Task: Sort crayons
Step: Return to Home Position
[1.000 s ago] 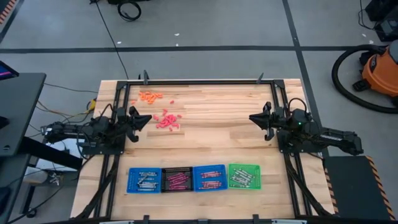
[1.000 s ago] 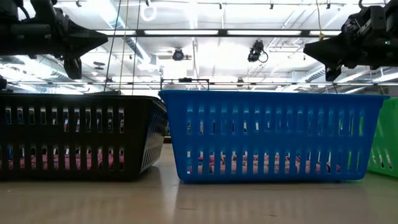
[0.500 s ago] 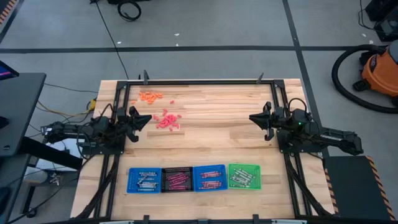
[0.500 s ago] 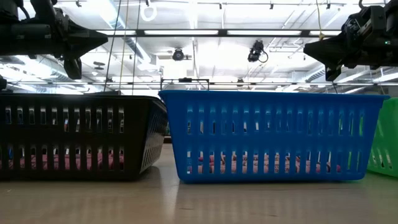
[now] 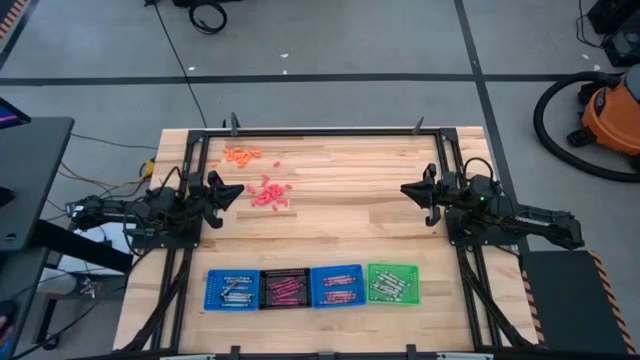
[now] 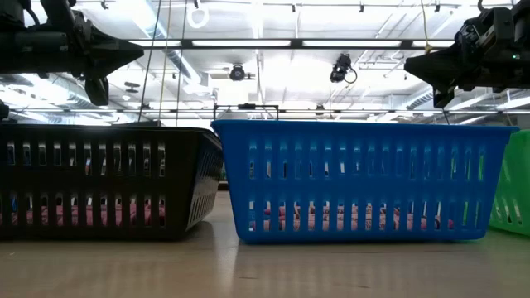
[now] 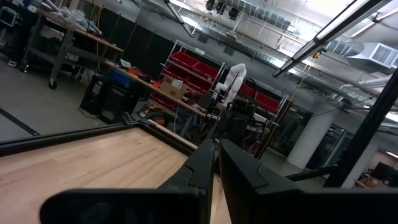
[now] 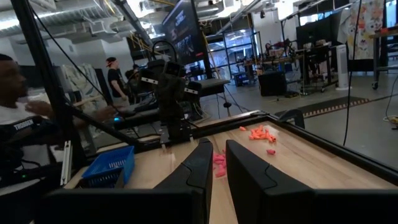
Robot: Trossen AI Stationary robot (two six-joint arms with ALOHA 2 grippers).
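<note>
Loose crayons lie on the wooden table in two piles: an orange pile [image 5: 240,154] near the far left and a pink-red pile [image 5: 268,192] beside it, also seen as the orange pile [image 8: 260,132] and the pink pile [image 8: 219,163]. More crayons lie in the four trays along the near edge: grey ones [image 5: 234,290], maroon ones [image 5: 285,290], red ones [image 5: 338,287] and grey ones [image 5: 390,287]. My left gripper [image 5: 240,190] hovers shut at the table's left side, just left of the pink pile. My right gripper [image 5: 405,190] hovers shut at the right side. Neither holds anything.
The trays stand side by side: blue [image 5: 214,275], black [image 5: 266,275], blue [image 5: 318,272], green [image 5: 374,268]. The low view has the black tray [image 6: 99,182] and blue tray [image 6: 364,178] close up. A black frame [image 5: 320,131] borders the table. A person [image 8: 18,124] sits beyond the left side.
</note>
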